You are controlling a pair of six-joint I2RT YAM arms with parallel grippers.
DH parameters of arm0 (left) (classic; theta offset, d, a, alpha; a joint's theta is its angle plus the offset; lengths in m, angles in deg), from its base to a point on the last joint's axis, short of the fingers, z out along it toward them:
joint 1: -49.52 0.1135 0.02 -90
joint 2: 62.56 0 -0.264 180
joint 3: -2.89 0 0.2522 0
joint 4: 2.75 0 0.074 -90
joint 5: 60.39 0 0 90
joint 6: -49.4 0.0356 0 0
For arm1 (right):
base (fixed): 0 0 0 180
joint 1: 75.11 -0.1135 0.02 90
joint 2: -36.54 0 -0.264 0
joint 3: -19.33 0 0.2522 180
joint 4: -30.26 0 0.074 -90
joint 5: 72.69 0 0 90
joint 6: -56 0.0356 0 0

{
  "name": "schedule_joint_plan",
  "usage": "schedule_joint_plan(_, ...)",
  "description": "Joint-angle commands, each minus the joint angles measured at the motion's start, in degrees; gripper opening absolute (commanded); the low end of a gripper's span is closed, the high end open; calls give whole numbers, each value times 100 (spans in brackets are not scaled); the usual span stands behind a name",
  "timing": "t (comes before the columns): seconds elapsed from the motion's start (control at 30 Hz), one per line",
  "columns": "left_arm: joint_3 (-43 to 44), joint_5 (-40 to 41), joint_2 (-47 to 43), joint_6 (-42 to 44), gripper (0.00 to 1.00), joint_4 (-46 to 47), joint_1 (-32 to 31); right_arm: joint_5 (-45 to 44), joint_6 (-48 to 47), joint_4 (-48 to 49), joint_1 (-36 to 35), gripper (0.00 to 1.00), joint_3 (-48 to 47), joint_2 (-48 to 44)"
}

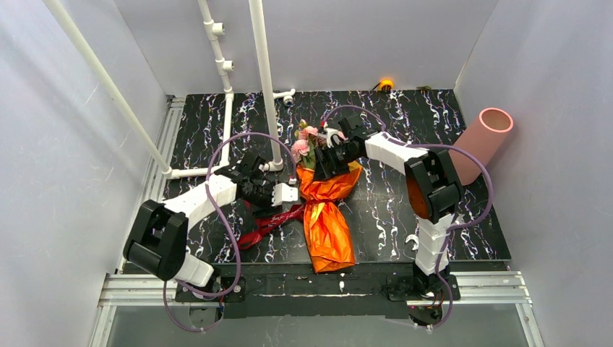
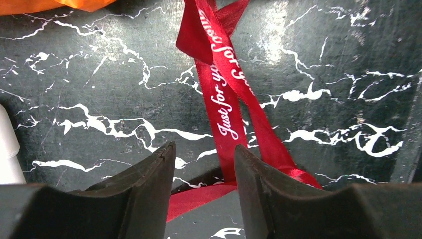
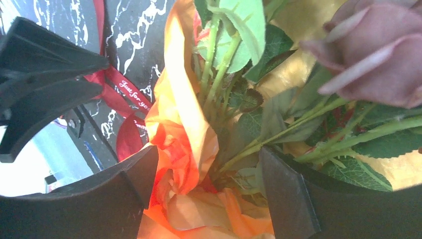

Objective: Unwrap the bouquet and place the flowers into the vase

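The bouquet (image 1: 329, 217) lies mid-table in crinkled orange wrapping (image 3: 184, 124), its pink flowers (image 1: 303, 141) pointing to the far side. My right gripper (image 3: 209, 164) is open, its fingers wide on either side of the wrapping's mouth and the green stems (image 3: 278, 134); a pink rose (image 3: 378, 55) shows at the upper right. The dark red ribbon (image 2: 224, 94) lies loose on the table left of the bouquet. My left gripper (image 2: 205, 154) hovers over it, open, with a strip of ribbon passing under the gap. The salmon-pink vase (image 1: 486, 141) stands upright at the table's right edge.
White pipes (image 1: 264, 79) stand at the back left, one foot close to my left gripper (image 1: 289, 194); a white pipe end (image 2: 6, 144) shows in the left wrist view. A small orange light (image 1: 386, 84) sits at the far edge. Grey walls enclose the black marbled table (image 1: 405, 217).
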Motion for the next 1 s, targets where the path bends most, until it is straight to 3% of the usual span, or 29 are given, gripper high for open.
schedule_joint_plan(0.0, -66, 213, 272, 290, 46, -12, -134, 256, 203, 152, 36, 83, -283, -404)
schedule_joint_plan(0.3, -309, 539, 739, 662, 46, -49, -388, 468, 505, 426, 36, 84, -406, -565)
schedule_joint_plan(0.4, -296, 738, 898, 547, 28, -30, -408, 509, 545, 489, 36, 84, -432, -631)
schedule_joint_plan(0.5, 147, 767, 1046, -1, 0, -266, -373, 516, 517, 569, 50, 84, -463, -757)
schedule_joint_plan(0.7, 1143, -45, 283, -1056, 0, -389, -230, 461, 420, 681, 153, 85, -628, -1043)
schedule_joint_plan(0.97, 2139, -154, -552, -2245, 0, 108, -181, 675, 178, 752, 186, 86, -438, -1599)
